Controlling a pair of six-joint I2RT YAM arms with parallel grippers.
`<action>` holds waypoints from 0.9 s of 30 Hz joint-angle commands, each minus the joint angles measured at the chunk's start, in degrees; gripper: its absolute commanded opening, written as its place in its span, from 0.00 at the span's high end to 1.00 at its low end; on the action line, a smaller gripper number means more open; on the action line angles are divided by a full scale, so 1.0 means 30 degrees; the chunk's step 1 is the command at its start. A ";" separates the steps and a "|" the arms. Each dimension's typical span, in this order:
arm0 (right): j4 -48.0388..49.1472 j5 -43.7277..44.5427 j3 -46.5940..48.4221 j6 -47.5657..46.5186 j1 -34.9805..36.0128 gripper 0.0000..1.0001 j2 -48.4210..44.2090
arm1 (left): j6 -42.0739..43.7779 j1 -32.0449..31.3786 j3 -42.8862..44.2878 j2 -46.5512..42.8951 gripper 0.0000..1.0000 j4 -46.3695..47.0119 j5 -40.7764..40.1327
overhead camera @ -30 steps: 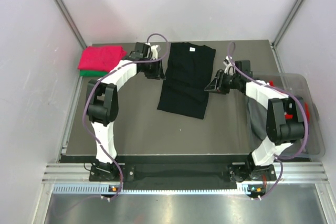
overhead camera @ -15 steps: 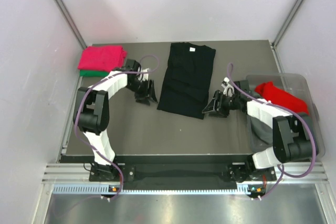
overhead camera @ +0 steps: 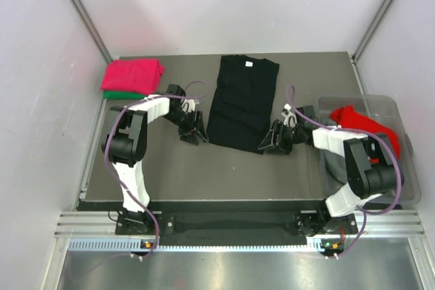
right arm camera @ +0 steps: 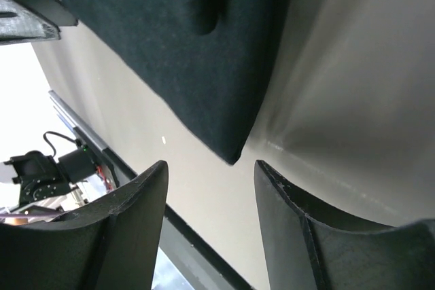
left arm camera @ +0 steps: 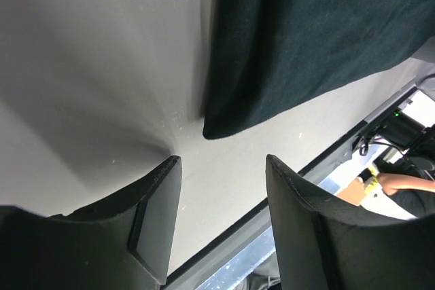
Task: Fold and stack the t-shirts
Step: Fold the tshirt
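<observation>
A black t-shirt (overhead camera: pixel 242 103) with a small white tag lies flat mid-table, sides folded in. My left gripper (overhead camera: pixel 197 134) is open, low beside its near left corner; that corner (left arm camera: pixel 221 123) shows just ahead of the jaws. My right gripper (overhead camera: pixel 270 142) is open beside the near right corner (right arm camera: pixel 228 147), which lies just ahead of its jaws. Neither holds cloth. A folded pink-red shirt (overhead camera: pixel 132 74) lies on a green one (overhead camera: pixel 121 94) at the far left. A red shirt (overhead camera: pixel 363 125) and a grey one (overhead camera: pixel 333 154) sit in the bin.
A clear plastic bin (overhead camera: pixel 401 161) stands at the table's right edge. Metal frame posts (overhead camera: pixel 81 15) rise at the back corners against white walls. The table's black front edge (overhead camera: pixel 224 203) runs near the arm bases.
Both grippers have moved from the shirt's upper sides down toward me, ending low beside its near corners. The shirt has not moved.
</observation>
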 commanded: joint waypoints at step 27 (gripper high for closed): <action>-0.0551 0.3912 0.1115 -0.0165 0.0944 0.79 0.1173 | -0.2209 -0.0026 0.0568 0.2460 1.00 0.2199 0.3248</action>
